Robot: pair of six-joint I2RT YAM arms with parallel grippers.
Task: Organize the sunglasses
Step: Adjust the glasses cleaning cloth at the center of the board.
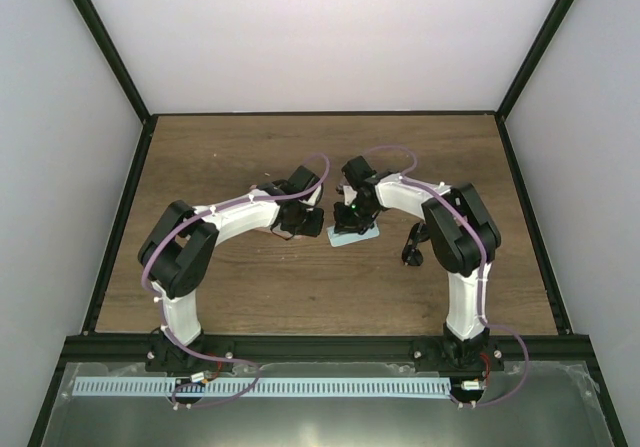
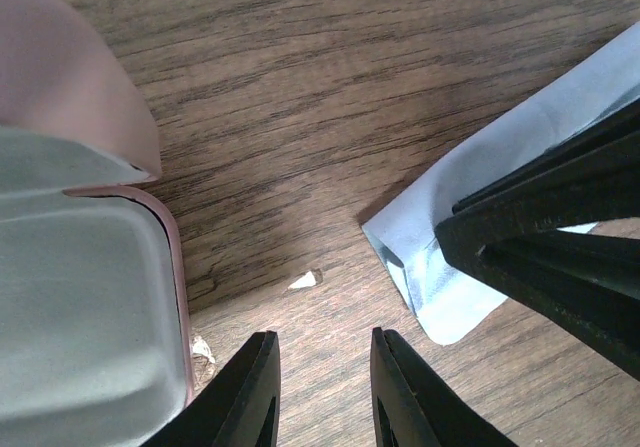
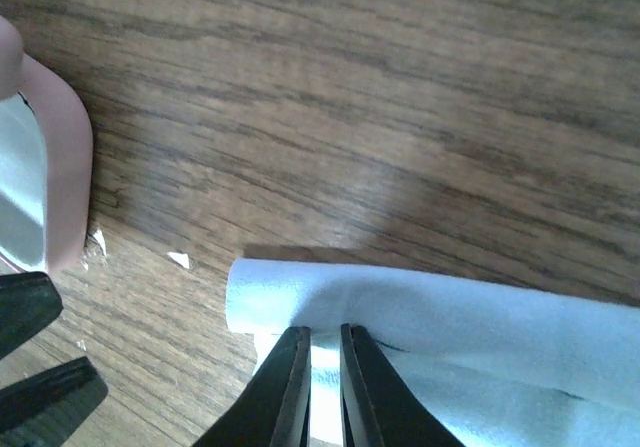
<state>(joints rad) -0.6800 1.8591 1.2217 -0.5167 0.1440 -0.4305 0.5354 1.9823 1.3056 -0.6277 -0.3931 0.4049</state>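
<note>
The black sunglasses (image 1: 411,246) lie on the table just left of my right arm's elbow, partly hidden by it. The pink case (image 2: 70,117) lies open under my left arm, its grey lining (image 2: 80,307) showing; it also shows in the right wrist view (image 3: 65,157). The light blue cloth (image 1: 358,233) lies between the grippers, one edge folded over (image 3: 420,312). My right gripper (image 3: 325,342) is nearly closed, at the cloth's fold. My left gripper (image 2: 322,352) is open and empty, low over bare wood between the case and the cloth (image 2: 470,197).
Small white scraps (image 2: 303,281) lie on the wood beside the case. The two grippers are close together; the right gripper's black fingers (image 2: 560,247) show in the left wrist view. Black rails edge the table on all sides.
</note>
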